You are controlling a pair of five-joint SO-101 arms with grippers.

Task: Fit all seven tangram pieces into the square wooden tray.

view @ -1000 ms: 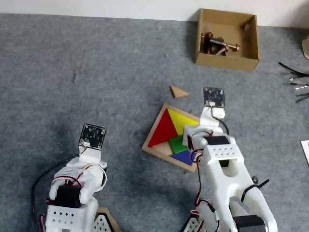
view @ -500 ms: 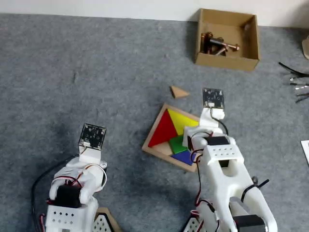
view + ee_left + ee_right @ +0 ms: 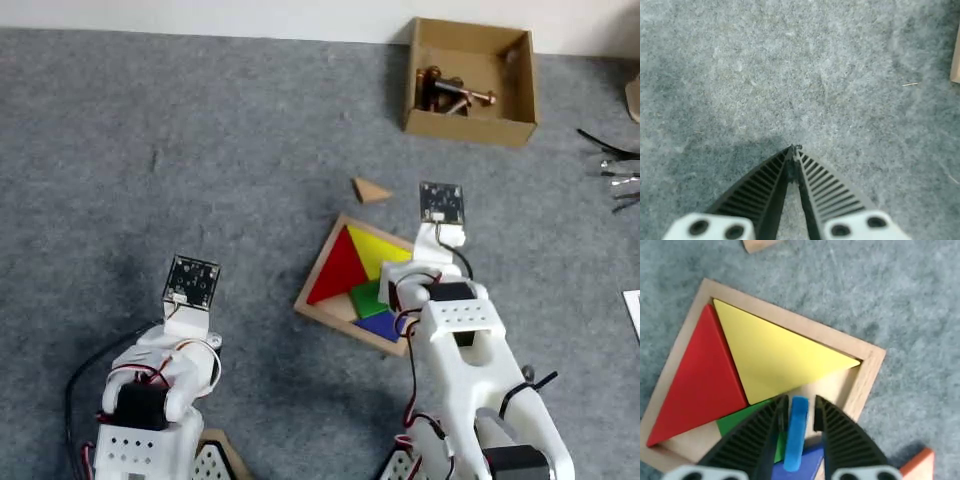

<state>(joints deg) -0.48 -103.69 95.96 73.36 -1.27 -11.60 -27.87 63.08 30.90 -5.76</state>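
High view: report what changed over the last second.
Nothing visibly changed. The right gripper stays over the wooden tray, shut on the upright blue piece. The left gripper stays shut above the carpet, and the loose wooden triangle still lies outside the tray.

Both arms are white printed plastic. The left arm (image 3: 185, 375) and right arm (image 3: 465, 345) have blocky shells with black servos showing through and rows of small holes on the flat plates. The left camera board (image 3: 191, 281) and right camera board (image 3: 442, 201) are small black squares. Red wires (image 3: 402, 318) run by the right arm's joint. A black cable (image 3: 72, 385) arcs off the left. The left gripper (image 3: 794, 149) and right gripper (image 3: 800, 401) have black ribbed fingers tapering to points. Their bases are white, with dark round screw holes (image 3: 715, 227).
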